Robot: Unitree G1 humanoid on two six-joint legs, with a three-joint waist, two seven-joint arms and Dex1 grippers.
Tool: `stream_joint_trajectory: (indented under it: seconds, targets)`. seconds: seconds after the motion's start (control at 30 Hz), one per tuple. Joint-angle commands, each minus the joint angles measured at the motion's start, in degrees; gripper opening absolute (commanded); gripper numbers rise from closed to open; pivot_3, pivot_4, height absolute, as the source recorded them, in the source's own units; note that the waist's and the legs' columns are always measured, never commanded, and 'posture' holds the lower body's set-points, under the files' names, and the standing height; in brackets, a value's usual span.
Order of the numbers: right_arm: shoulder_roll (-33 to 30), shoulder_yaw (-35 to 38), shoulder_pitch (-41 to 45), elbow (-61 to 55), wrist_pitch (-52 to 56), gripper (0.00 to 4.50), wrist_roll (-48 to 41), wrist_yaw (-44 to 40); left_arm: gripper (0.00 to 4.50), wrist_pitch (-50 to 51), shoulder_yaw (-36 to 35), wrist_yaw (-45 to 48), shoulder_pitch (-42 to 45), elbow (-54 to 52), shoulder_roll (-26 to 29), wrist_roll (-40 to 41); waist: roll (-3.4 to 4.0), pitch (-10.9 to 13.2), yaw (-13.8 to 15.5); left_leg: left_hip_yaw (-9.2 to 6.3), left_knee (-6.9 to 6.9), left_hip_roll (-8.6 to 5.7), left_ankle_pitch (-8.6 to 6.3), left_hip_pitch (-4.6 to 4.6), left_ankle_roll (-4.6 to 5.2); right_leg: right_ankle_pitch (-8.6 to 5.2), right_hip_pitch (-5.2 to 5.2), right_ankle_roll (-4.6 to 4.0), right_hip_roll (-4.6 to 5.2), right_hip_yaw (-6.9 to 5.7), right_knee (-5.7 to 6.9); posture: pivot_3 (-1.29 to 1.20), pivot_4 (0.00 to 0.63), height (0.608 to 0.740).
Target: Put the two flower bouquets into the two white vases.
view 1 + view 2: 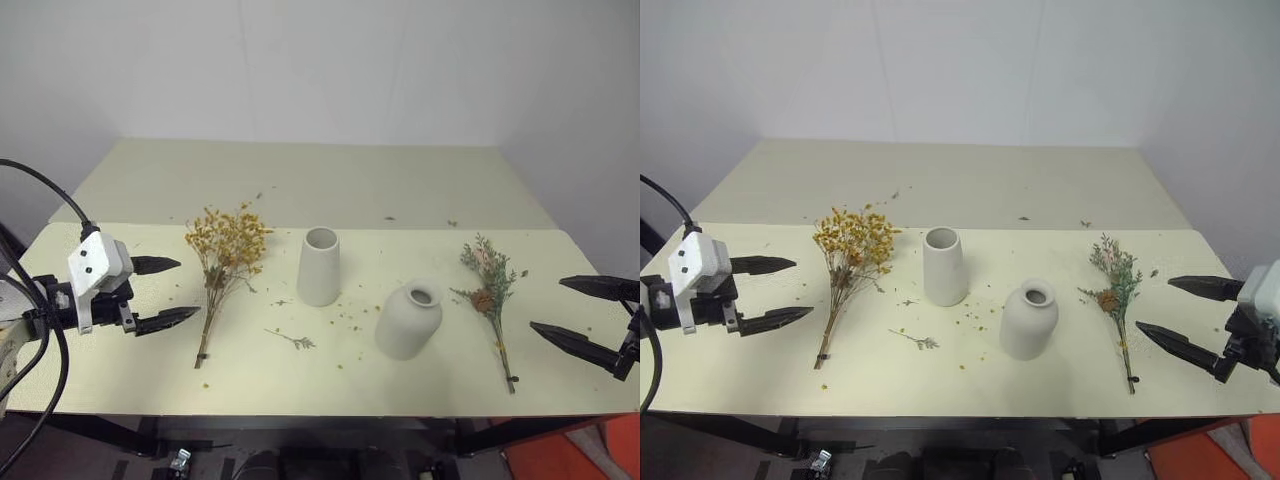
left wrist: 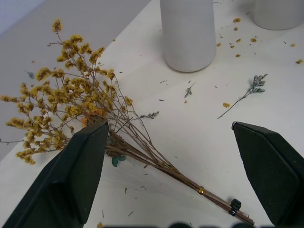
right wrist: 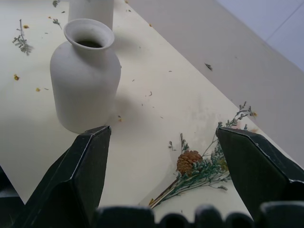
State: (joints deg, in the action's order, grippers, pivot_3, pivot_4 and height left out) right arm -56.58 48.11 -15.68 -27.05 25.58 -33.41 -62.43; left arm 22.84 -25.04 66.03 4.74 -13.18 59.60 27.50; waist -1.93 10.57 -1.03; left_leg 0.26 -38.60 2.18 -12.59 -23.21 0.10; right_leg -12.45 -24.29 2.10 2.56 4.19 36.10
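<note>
Left eye view: both bouquets lie flat on the bench, yellow bunch (image 1: 227, 250) toward its left edge, green sprig (image 1: 489, 290) toward the right, vases (image 1: 319, 266) (image 1: 409, 318) between. Left end effector (image 1: 158, 293) and right end effector (image 1: 578, 314) gape wide, empty. Looks like the pre-grasp; next up, pinching those stems.

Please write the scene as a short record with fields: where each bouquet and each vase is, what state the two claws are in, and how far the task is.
surface: pale table
yellow bouquet: lying flat, left of the vases
green bouquet: lying flat, right of the vases
tall vase: upright, empty
short vase: upright, empty, narrow neck
left claw: open, beside the yellow bouquet, holding nothing
right claw: open, beside the green bouquet, holding nothing
debris: loose twig, yellow crumbs
task progress: no bouquet in a vase yet
</note>
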Motion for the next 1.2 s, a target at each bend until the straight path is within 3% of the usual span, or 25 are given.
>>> stream_joint_trajectory:
  seconds: [0.03,0.47,0.63,0.8,1.0,1.2]
  targets:
    - [-2.2,0.9,2.3,1.2,1.1,4.18,0.5,1.4,4.50,2.1,-5.1,-0.6,-2.5,-3.3,1.0,1.4,0.00,0.0,-0.2,0.02,0.00,0.01,0.00,0.02,0.00,0.00,0.00,0.00,0.00,0.01,0.01,0.00,0.150,0.740]
    - [-6.6,-5.5,10.1,6.3,-1.1,4.18,3.2,0.2,4.50,20.7,-7.6,-9.0,-5.4,-11.7,2.3,4.4,0.00,0.0,0.2,0.01,0.00,0.00,0.00,0.00,0.00,-0.01,-0.01,-0.02,0.00,0.00,-0.01,0.00,0.150,0.740]
    - [-7.2,-4.6,11.8,2.6,1.7,4.18,1.2,0.4,4.50,34.4,0.2,-13.4,0.7,-13.6,5.5,8.2,0.00,0.0,0.2,-0.01,0.00,0.00,0.00,0.07,0.00,-0.01,0.01,-0.02,-0.01,0.00,0.06,0.00,0.150,0.740]
    - [-6.5,-8.1,15.1,-5.3,3.0,4.18,-4.0,1.7,4.50,45.0,11.3,-21.8,15.1,-8.7,2.6,7.7,-0.01,0.0,0.2,-0.06,0.00,-0.01,0.00,0.04,0.00,0.11,0.02,0.20,-0.06,-0.01,0.06,0.00,0.150,0.740]
    - [-7.6,-18.2,22.9,-9.3,6.4,4.18,-9.5,4.7,4.50,50.0,24.7,-28.4,25.8,-1.7,-0.8,1.4,-0.04,0.0,-0.3,-0.08,-0.01,-0.04,0.00,0.02,0.00,0.20,0.02,0.34,-0.08,0.00,0.05,0.00,0.150,0.740]
    - [-6.5,-26.1,28.2,-8.4,5.6,4.18,-7.3,6.8,4.50,53.7,30.3,-32.6,32.1,2.6,-6.3,-1.6,-0.06,0.0,0.1,-0.13,-0.01,-0.09,0.00,-0.13,0.00,0.21,-0.06,0.35,-0.08,-0.01,0.03,0.00,0.150,0.740]
